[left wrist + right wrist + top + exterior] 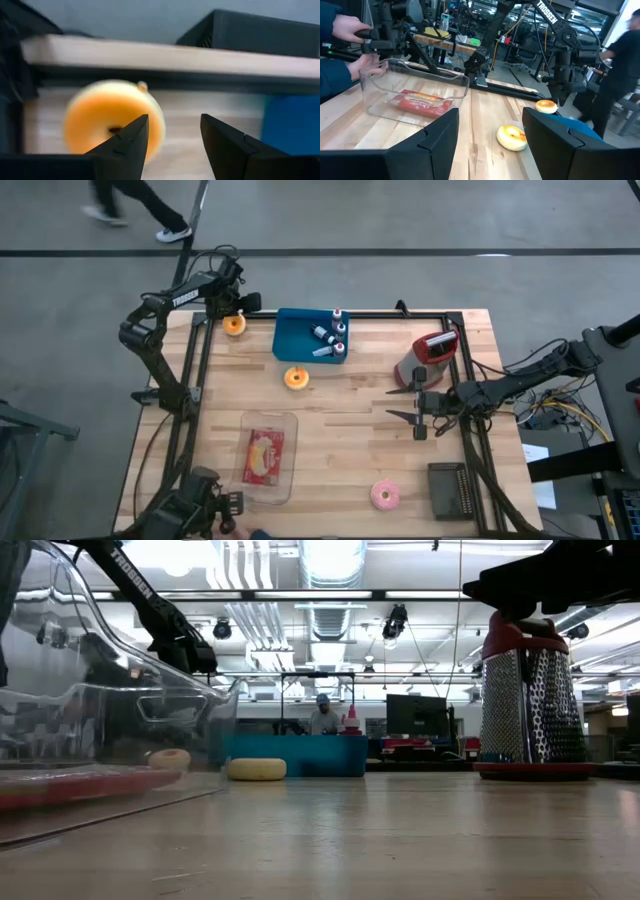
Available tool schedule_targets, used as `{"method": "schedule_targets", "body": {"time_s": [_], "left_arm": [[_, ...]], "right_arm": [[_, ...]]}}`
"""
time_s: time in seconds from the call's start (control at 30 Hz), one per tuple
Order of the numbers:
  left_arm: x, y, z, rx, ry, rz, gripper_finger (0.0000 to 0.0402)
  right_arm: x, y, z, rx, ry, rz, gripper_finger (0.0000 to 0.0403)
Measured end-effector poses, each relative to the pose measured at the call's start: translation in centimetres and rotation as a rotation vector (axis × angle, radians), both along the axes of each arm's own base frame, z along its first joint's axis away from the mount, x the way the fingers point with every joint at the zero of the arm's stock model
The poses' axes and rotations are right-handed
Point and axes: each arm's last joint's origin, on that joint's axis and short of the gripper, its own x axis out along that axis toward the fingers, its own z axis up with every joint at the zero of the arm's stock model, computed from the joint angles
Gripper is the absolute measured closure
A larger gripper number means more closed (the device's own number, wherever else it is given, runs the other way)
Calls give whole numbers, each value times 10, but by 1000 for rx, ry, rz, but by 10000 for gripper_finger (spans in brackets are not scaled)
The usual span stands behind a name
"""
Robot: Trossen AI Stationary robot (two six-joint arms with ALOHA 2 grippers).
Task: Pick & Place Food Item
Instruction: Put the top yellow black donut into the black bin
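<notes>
Left pincer (172, 137) open just above a blurred doughnut (112, 120), partly hidden behind one finger; right pincer (490, 131) open over desk (350, 440).

Orange donut (234, 325), blue tray (300, 340), pink donut (384, 496).

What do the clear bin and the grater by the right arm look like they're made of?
Clear bin: see-through and glossy, likely thin plastic; the red packet shows through its walls. Grater: shiny perforated metal faces, apparently steel, with a red, probably plastic, top and base.
</notes>
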Motion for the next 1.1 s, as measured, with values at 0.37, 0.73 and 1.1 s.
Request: {"method": "schedule_targets", "body": {"time_s": [0.37,0.73,1.1], "left_arm": [[-2,-3,-21,-63,30,28,217],[-2,-4,-26,-81,33,32,217],[-4,-9,-26,-128,45,44,217]], "right_arm": [[0,0,0,0,0,0,186],[0,0,0,0,0,0,186],[0,0,0,0,0,0,186]]}}
